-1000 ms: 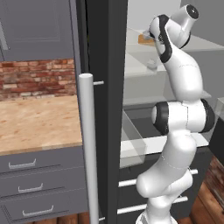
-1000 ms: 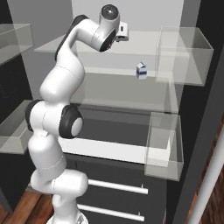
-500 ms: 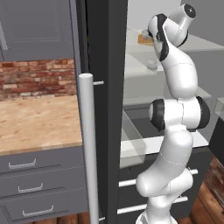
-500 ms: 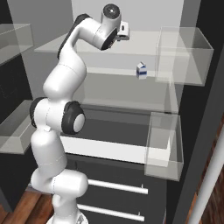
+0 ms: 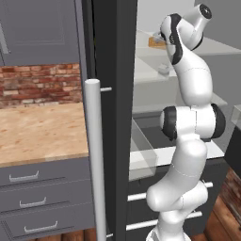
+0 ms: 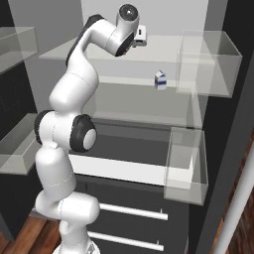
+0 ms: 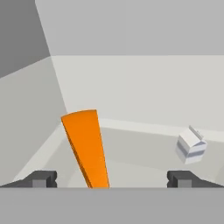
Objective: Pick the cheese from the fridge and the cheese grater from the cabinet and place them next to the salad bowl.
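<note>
Hand (image 7: 111, 179) spread wide, empty, inside fridge (image 6: 208, 30); cheese (image 7: 86, 146) lies on shelf just ahead between fingertips (image 7: 41, 178), nearer the left one.

arm: rises upright from the base, elbow bent, upper links reaching high and forward
tool (image 7: 111, 178): jaws spread wide, nothing between them
fingertips (image 7: 43, 178): level, well apart

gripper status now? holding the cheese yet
Gripper: open, holding nothing. The cheese lies on the fridge shelf between the two spread fingertips, not gripped.
</note>
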